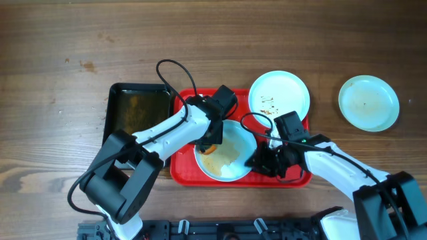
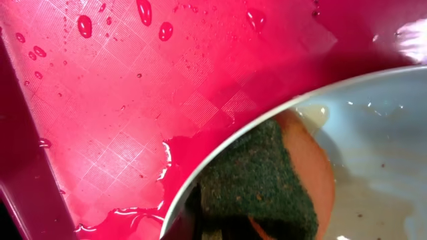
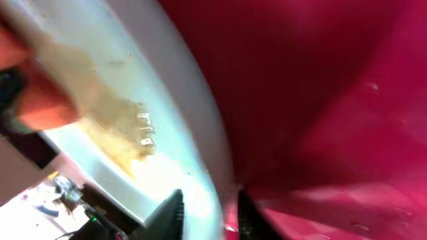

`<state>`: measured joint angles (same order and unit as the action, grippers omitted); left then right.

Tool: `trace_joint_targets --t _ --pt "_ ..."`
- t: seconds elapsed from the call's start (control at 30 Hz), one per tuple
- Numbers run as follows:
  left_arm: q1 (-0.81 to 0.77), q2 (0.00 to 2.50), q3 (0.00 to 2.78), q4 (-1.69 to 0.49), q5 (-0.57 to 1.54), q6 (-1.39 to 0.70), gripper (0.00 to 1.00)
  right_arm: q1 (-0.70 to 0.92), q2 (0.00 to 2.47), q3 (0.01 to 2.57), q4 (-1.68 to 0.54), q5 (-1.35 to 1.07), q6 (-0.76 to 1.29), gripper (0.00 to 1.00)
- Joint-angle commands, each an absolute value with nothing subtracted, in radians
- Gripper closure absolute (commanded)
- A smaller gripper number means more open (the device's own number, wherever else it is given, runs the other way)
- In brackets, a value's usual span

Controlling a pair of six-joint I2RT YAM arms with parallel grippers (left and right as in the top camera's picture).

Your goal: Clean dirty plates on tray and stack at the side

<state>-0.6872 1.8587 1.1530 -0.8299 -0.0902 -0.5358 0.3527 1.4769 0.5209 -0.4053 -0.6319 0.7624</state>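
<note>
Plates (image 1: 279, 97) of pale mint-blue, three alike, lie in three places. The near plate (image 1: 233, 160) sits at 6 o'clock in the red tray (image 1: 180, 170). The speckled plate (image 1: 283, 83), dotted with small brown crumbs, fills the tray's 1 o'clock corner. The outer plate (image 1: 369, 102) rests alone on the wooden surface (image 1: 53, 80), off the tray toward 2 o'clock and well apart from the others. A black pan (image 1: 137, 110) stands just beside the tray at 9 o'clock. The left hand (image 1: 212, 139) reaches in from 8 o'clock and is pressed together on a sponge (image 2: 267, 180), dark green scouring side up with orange foam beneath. The sponge lies on the near plate at that plate's 10 o'clock edge, just inside the rim. The right hand (image 1: 260, 162) comes in from 4 o'clock and sits at the near plate's 3 o'clock rim. In the right wrist view its two fingers (image 3: 175, 212) stand apart astride that rim. One finger is close against the pale edge, and a strip of red tray shows between the rim and the other finger. A yellow-brown smear coats the plate's inner slope there. Water drops (image 2: 85, 25) bead on the tray floor, and a shallow puddle (image 2: 127, 215) lies near the tray's wall.
</note>
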Motion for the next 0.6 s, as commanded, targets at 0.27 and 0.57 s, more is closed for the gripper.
trace_joint_targets --t 0.27,0.57 --pt "-0.683 1.850 1.170 -0.846 -0.063 -0.520 0.96 0.350 1.509 0.485 -0.363 -0.469 0.809 0.95" --pt "-0.682 1.788 1.171 -0.850 -0.022 -0.499 0.96 0.350 1.509 0.482 -0.367 -0.464 0.814 0.95"
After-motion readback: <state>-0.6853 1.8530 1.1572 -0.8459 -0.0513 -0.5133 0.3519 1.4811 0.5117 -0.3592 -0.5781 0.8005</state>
